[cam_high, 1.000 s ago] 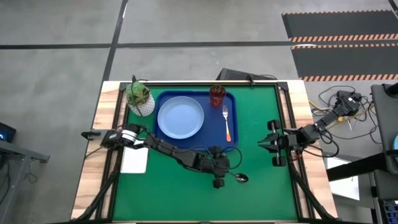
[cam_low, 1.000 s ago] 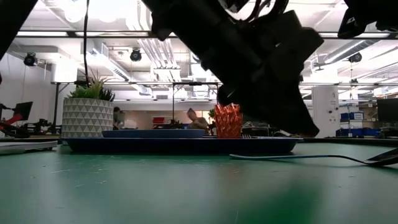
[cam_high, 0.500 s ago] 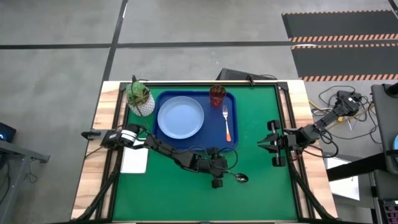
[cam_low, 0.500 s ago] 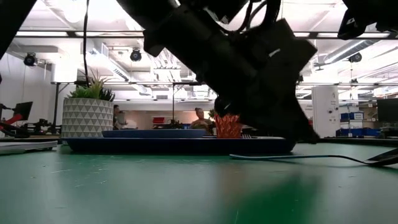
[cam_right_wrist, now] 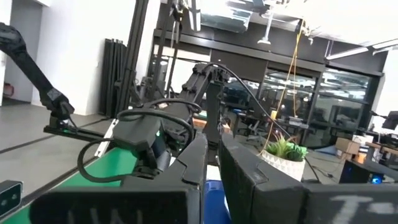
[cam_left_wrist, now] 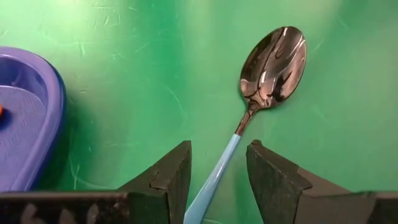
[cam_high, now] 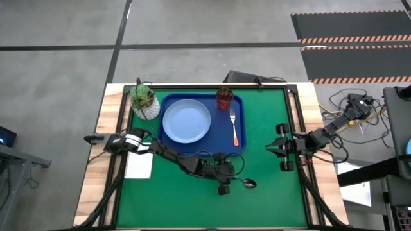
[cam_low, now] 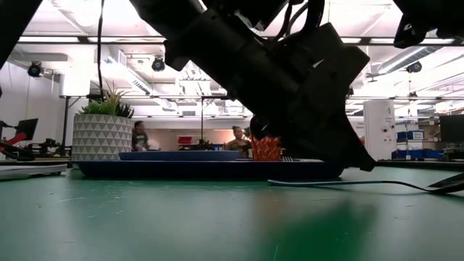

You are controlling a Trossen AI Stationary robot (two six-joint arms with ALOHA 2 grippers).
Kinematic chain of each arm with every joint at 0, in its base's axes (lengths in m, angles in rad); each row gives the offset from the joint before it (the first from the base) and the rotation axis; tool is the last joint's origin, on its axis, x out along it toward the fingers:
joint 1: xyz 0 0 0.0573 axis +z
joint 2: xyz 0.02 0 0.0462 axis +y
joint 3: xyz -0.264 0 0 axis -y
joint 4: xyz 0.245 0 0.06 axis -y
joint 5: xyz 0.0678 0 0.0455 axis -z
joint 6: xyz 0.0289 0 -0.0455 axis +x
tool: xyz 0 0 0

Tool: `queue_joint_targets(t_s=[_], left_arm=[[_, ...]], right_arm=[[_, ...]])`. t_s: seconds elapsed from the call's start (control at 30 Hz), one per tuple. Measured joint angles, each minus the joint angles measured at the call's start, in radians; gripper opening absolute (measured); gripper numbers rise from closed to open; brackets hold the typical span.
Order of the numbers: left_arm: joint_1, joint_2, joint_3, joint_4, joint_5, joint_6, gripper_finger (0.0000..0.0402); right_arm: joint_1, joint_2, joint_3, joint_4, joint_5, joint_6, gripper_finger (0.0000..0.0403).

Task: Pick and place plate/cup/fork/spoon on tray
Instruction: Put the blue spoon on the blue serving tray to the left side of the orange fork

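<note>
Fingers (cam_left_wrist: 165, 180) of your left gripper (cam_left_wrist: 217, 180) stood apart, straddling the spoon's (cam_left_wrist: 264, 78) teal handle on the green mat (cam_high: 270, 199), not yet closed. You had the plate (cam_high: 186, 121), cup (cam_high: 224, 97) and fork (cam_high: 234, 126) on the tray (cam_high: 168, 145); only the spoon remained, just off the tray's near corner. Its long axis ran straight out from that gripper, bowl pointing away. Your right gripper (cam_high: 272, 149) waited nearly closed by the mat's right edge.

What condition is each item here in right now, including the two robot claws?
plate: flat on the tray.
cup: upright on the tray.
fork: lying on the tray.
spoon: lying on the green mat, off the tray.
tray: flat on the mat.
left gripper: open, straddling the spoon handle.
right gripper: shut, holding nothing.
</note>
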Motion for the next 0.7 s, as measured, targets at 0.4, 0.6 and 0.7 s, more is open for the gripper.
queue_joint_targets(t_s=[0.4, 0.6, 0.7], left_arm=[[-0.006, 0.102, 0.079, 0.053, 0.028, 0.0, 0.0134], [-0.006, 0.101, 0.077, 0.032, 0.019, -0.001, 0.0105], [-0.005, 0.101, 0.077, 0.03, 0.009, -0.001, 0.007]], right_arm=[[0.0, -0.004, 0.0, -0.024, 0.0, 0.003, 0.0031], [0.0, 0.0, 0.0, -0.041, 0.032, 0.009, 0.0031], [0.0, 0.0, 0.0, -0.044, 0.05, 0.01, 0.0031]])
